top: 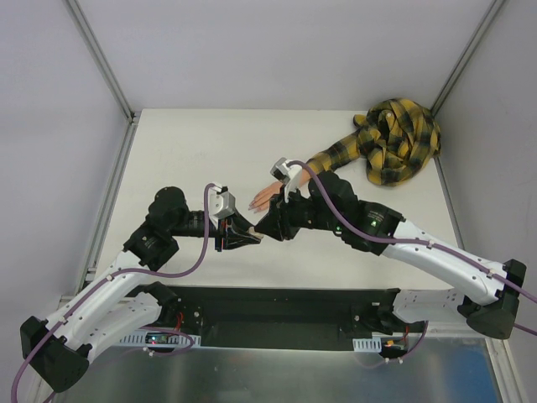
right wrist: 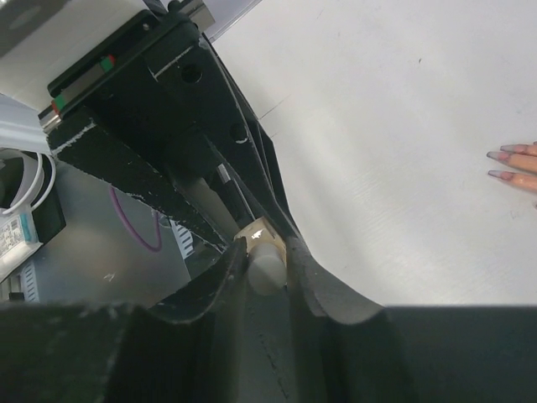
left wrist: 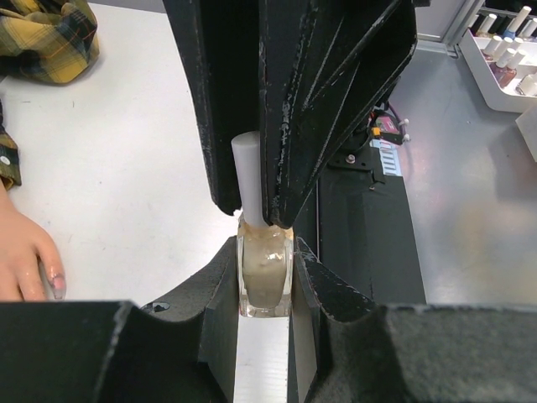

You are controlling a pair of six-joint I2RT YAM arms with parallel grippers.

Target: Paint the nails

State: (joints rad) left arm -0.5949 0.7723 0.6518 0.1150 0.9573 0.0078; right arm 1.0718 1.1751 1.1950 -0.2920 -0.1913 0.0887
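Uncapping | left pincer [left wrist: 267, 250] clamps bottle [left wrist: 266, 294] | right pincer [right wrist: 264, 250] clamps white cap [right wrist: 267, 272] | advice: lift cap straight, bottle steady | nails [right wrist: 502, 155] at right edge

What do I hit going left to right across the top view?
In order: left arm base → left fingers, shut on the small bottle → mannequin hand → plaid sleeve pile → right arm base. The right fingers, clamped on the bottle's cap, overlap the hand, so skipped.
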